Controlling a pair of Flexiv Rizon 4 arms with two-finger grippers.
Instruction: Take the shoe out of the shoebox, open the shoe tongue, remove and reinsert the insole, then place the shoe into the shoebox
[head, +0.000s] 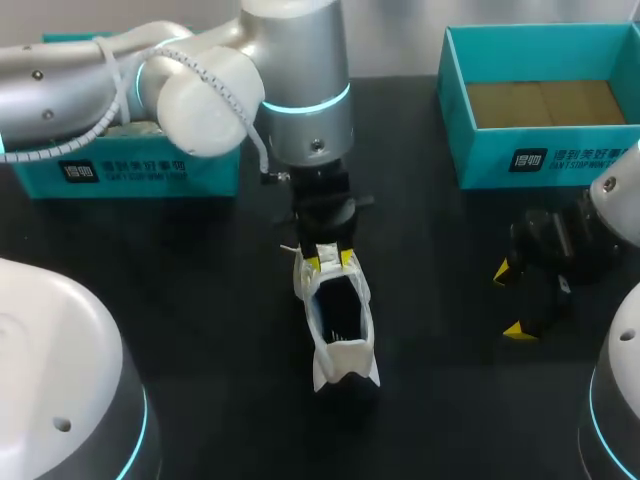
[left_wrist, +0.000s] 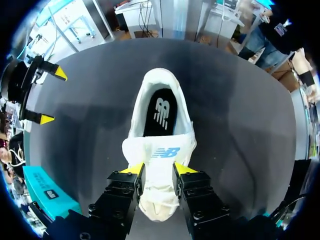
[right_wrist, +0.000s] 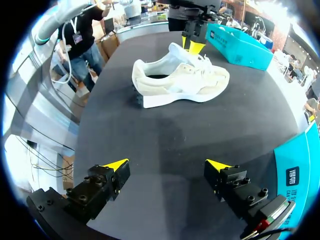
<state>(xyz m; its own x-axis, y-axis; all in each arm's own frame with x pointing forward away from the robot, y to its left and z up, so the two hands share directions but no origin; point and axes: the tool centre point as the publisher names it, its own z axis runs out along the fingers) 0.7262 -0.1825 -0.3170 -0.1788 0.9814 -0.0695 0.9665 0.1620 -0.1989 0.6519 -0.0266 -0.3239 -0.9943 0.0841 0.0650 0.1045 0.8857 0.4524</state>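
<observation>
- Well, head view first: the shoe (head: 335, 325) was out on the table (head: 200, 300), about midway between its side edges and well apart from the open shoebox (head: 560, 160) at the far right corner.
  - The left gripper (head: 330, 261) was down on the shoe's laced front.
  - A second teal box (head: 120, 175) sat at the far left corner, partly behind the left arm (head: 200, 80).
  - The right gripper (head: 510, 300) hovered near the right edge, fingers apart and holding nothing.
- Next, the left wrist view: both yellow tips pressed in from two sides on the shoe tongue (left_wrist: 161, 152), so that gripper looked clamped on it.
  - The dark insole (left_wrist: 161, 112) lay in place inside the opening.
  - My worry was that the tongue is a thin flap and could slip out of the pinch under a hard pull.
  - Nothing pinned the light shoe down either, so it could drag along or tip over.
- Last, the right wrist view: the shoe stood on its sole, side-on, well ahead of the wide-open right gripper (right_wrist: 167, 165).
  - The left gripper (right_wrist: 192, 44) hung over the shoe's front, with the teal box (right_wrist: 240, 47) just beyond it.
  - A reach for the insole would probably have to come in at the heel end, or the two grippers could knock together.
  - The shoebox wall (right_wrist: 295, 170) sat just beside the right gripper, so a careless swing could clip it.
</observation>
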